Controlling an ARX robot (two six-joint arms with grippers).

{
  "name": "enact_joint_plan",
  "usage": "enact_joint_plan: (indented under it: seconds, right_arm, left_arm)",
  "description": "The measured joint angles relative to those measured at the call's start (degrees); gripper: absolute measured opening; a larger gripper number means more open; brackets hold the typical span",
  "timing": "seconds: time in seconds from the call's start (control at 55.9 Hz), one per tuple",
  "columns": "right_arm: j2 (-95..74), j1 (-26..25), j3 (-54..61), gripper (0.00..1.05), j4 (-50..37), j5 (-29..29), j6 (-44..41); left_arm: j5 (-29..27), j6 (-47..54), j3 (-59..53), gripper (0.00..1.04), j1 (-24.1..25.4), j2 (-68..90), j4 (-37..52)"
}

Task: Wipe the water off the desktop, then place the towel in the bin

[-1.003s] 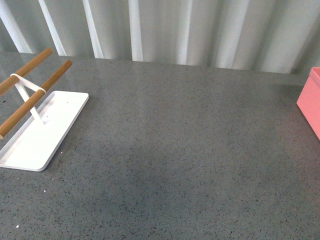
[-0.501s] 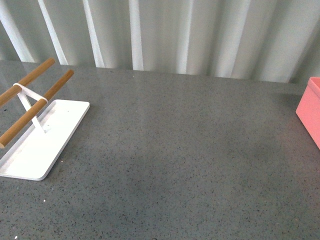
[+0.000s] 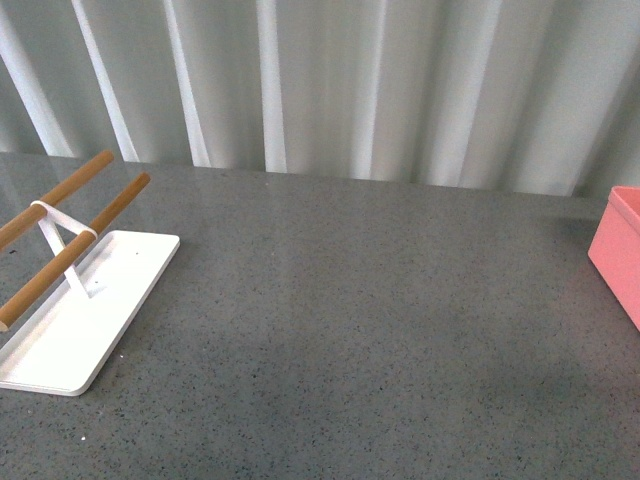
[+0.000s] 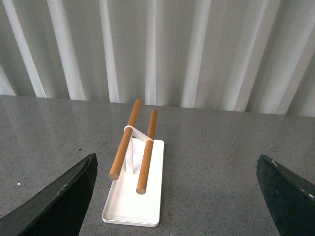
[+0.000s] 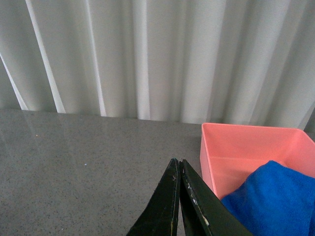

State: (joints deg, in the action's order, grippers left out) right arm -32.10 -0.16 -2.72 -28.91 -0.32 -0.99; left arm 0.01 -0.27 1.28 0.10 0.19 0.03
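The grey speckled desktop (image 3: 360, 330) fills the front view, and neither arm shows there. At its right edge stands the salmon-pink bin (image 3: 620, 250). In the right wrist view the bin (image 5: 246, 147) holds the bright blue towel (image 5: 275, 196), which bulges in its near part. My right gripper (image 5: 177, 162) is shut with nothing between its fingers and hovers beside the bin's wall. My left gripper (image 4: 176, 160) is open over bare desktop, with the white tray just beyond it. No water shows on the desktop.
A flat white tray (image 3: 60, 340) with two wooden rods (image 3: 70, 250) on a white stand lies at the desktop's left; in the left wrist view the tray (image 4: 133, 206) lies ahead. White corrugated wall (image 3: 330, 80) behind the table.
The front view has shifted upward: the tray, the bin and the table's far edge sit lower in the picture and more wall shows. Nothing on the desktop has moved.
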Motion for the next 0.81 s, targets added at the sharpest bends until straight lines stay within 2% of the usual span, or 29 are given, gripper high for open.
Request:
enact_joint_plan:
  seconds: [0.161, 0.806]
  right_arm:
    - [2.4, 0.0, 1.3, 0.03, -0.4, 0.0, 0.0]
    - [18.4, 0.1, 1.4, 0.03, 15.0, 0.1, 0.3]
  left_arm:
    - [0.0, 0.0, 0.0, 0.98, 0.0, 0.0, 0.0]
    - [0.0, 0.0, 0.0, 0.98, 0.0, 0.0, 0.0]
